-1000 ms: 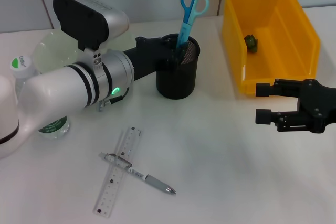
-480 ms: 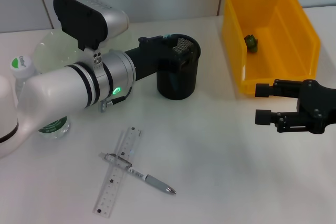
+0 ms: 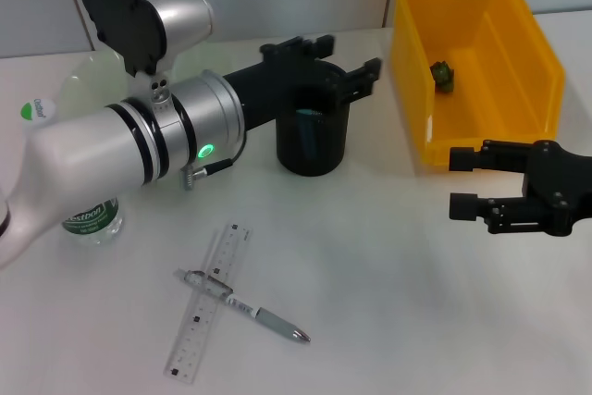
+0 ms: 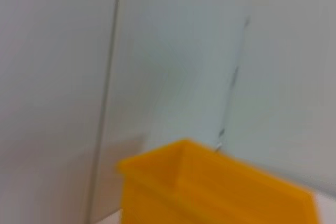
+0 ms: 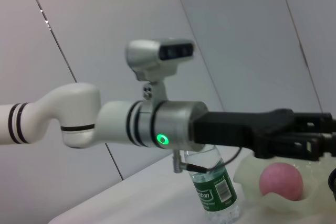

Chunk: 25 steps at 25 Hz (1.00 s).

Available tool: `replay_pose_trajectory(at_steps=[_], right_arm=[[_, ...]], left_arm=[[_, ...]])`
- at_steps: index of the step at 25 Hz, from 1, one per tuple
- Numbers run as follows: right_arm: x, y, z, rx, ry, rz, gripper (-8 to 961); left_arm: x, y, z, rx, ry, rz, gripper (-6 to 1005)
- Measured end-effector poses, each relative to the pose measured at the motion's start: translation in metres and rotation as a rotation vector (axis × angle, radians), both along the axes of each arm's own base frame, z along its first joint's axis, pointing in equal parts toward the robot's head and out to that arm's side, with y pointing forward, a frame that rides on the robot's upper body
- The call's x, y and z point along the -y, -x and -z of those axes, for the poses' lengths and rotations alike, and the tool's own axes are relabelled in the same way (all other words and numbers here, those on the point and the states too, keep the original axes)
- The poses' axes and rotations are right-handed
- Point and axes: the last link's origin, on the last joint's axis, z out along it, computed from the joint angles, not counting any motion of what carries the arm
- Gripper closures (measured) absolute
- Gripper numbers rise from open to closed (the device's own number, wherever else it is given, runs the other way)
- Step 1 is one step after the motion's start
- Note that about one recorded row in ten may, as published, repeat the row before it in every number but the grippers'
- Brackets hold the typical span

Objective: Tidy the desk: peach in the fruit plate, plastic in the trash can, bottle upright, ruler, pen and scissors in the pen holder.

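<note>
Left gripper [image 3: 338, 57] above the pen holder [image 3: 313, 141]; right gripper [image 3: 464, 182] idle beside the trash can [image 3: 481, 62].

Left fingers spread wide, empty; scissors [image 3: 310, 114] sit inside the holder. Right fingers parted, empty. Ruler [image 3: 208, 301] and pen [image 3: 250, 306] lie crossed on the surface [image 3: 388, 302]. Bottle [image 3: 88, 219] stands upright; peach [image 5: 282, 181] rests in the fruit plate [image 5: 252, 182].

Holder [image 3: 313, 141] stands mid-counter [image 3: 398, 265], bin [image 3: 476, 62] to its right, bottle [image 3: 88, 215] far left, pen [image 3: 264, 319] across ruler [image 3: 208, 302] nearer.
</note>
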Motion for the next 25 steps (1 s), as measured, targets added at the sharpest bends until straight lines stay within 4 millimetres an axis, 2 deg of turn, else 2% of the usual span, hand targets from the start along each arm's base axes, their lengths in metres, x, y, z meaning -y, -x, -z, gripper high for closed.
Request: replay_pose_trajectory(at_steps=[1, 5, 10, 14, 16, 19, 21, 25], right_arm=[[0.0, 0.0, 0.0, -0.001, 0.0, 0.0, 148], [0.0, 0.0, 0.0, -0.003, -0.002, -0.001, 148], [0.002, 0.001, -0.003, -0.017, -0.002, -0.007, 148], [0.004, 0.0, -0.008, -0.03, -0.013, -0.007, 148], [0.006, -0.002, -0.013, -0.036, -0.014, -0.003, 148], [0.007, -0.004, -0.016, -0.033, -0.011, 0.004, 148], [0.009, -0.007, -0.02, -0.03, -0.006, 0.015, 148], [0.012, -0.012, -0.028, -0.036, -0.009, 0.034, 148]], left_arm=[[0.0, 0.0, 0.0, 0.0, 0.0, 0.0, 305], [0.028, -0.025, -0.016, 0.116, 0.117, 0.173, 306], [0.047, -0.029, -0.032, 0.144, 0.256, 0.253, 306], [0.055, -0.019, -0.042, 0.109, 0.345, 0.222, 306], [0.063, -0.001, -0.057, 0.12, 0.412, 0.169, 307], [0.065, 0.005, -0.061, 0.132, 0.424, 0.154, 307], [0.075, 0.028, -0.083, 0.173, 0.453, 0.117, 307], [0.083, 0.039, -0.088, 0.166, 0.481, 0.108, 307]])
